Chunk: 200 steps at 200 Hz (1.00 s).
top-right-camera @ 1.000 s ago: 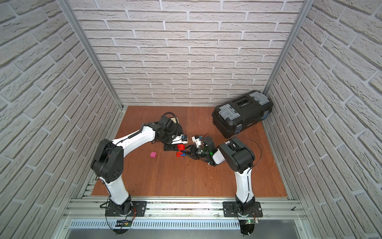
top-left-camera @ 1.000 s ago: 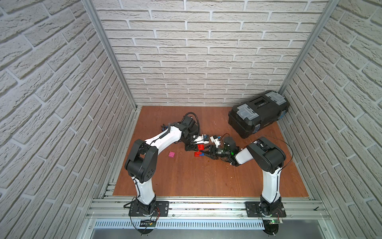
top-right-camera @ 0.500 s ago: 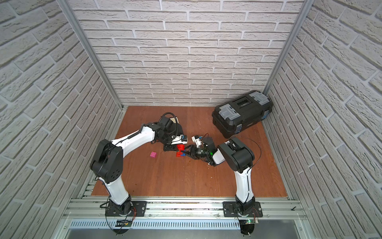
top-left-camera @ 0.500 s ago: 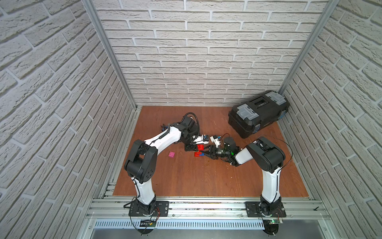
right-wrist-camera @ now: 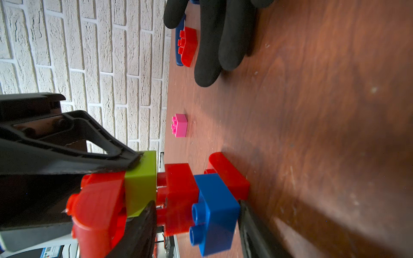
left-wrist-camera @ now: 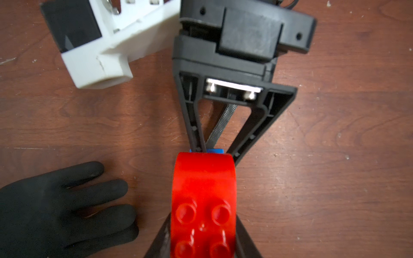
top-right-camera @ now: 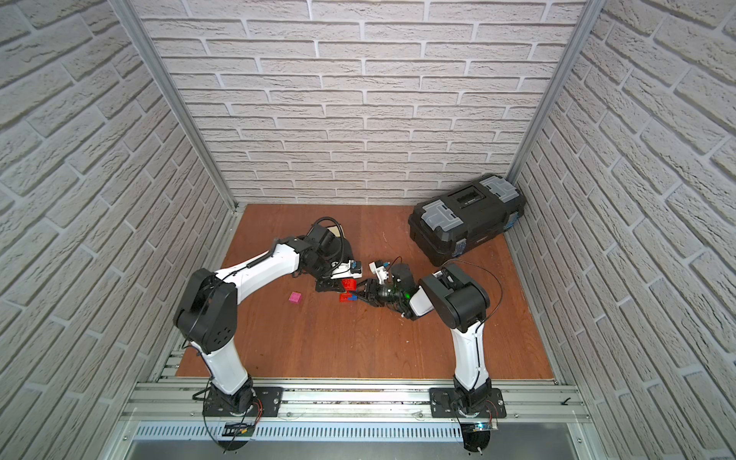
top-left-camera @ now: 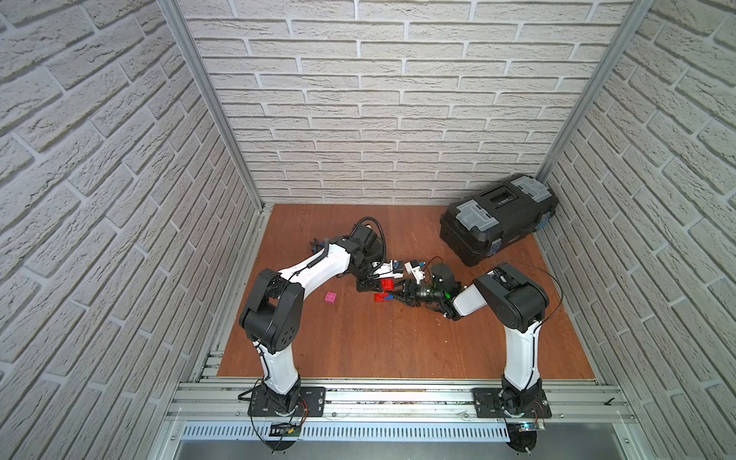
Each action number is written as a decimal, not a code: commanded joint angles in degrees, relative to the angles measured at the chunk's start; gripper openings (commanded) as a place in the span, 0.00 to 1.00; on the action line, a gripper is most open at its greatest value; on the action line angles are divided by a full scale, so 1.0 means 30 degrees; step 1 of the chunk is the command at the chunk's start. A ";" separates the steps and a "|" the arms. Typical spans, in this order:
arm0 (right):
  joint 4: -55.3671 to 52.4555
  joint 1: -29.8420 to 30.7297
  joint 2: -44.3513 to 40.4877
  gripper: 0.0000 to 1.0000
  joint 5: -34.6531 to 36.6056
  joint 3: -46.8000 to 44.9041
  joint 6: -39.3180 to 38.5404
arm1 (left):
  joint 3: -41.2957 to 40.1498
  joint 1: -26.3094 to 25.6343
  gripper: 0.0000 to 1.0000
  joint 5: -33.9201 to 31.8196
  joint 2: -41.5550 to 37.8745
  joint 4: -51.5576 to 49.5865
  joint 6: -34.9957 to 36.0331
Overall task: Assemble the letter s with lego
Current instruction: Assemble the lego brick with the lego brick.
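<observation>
Top views: high, front, looking down; wrist views: close, both showing glove [left-wrist-camera: 55,212].

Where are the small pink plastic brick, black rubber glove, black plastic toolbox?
Small pink plastic brick [top-left-camera: 330,297]: in a top view, top.
Black rubber glove [left-wrist-camera: 96,189]: left wrist view, finger.
Black plastic toolbox [top-left-camera: 498,211]: in a top view, lid.

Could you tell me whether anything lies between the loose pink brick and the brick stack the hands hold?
Nothing visible does. Only bare wooden tabletop separates the pink studded plastic brick from the red, green and blue brick stack held by the left hand and right hand; the black glove lies to one side.
</observation>
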 commanded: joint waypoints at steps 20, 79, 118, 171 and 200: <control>-0.1957 -0.0345 0.0910 0.57 0.1071 -0.0834 -0.0057 | -0.1044 -0.0226 0.29 -0.2154 0.0702 -0.1339 0.0428; -0.1768 -0.0348 0.0993 0.56 0.0984 -0.0874 0.0046 | -0.1284 -0.0204 0.30 -0.1950 0.0867 -0.0478 0.0340; -0.1552 -0.0346 0.1014 0.56 0.0836 -0.0807 0.0158 | -0.1094 -0.0024 0.33 -0.1435 0.0828 -0.0033 0.0071; -0.0960 -0.0348 0.1276 0.58 0.0719 -0.0663 0.0683 | -0.1059 0.0042 0.35 -0.1222 0.0696 0.0249 0.0058; -0.0880 -0.0347 0.1280 0.59 0.0701 -0.0758 0.0694 | -0.0685 0.0056 0.35 -0.1159 0.1030 -0.0027 0.0040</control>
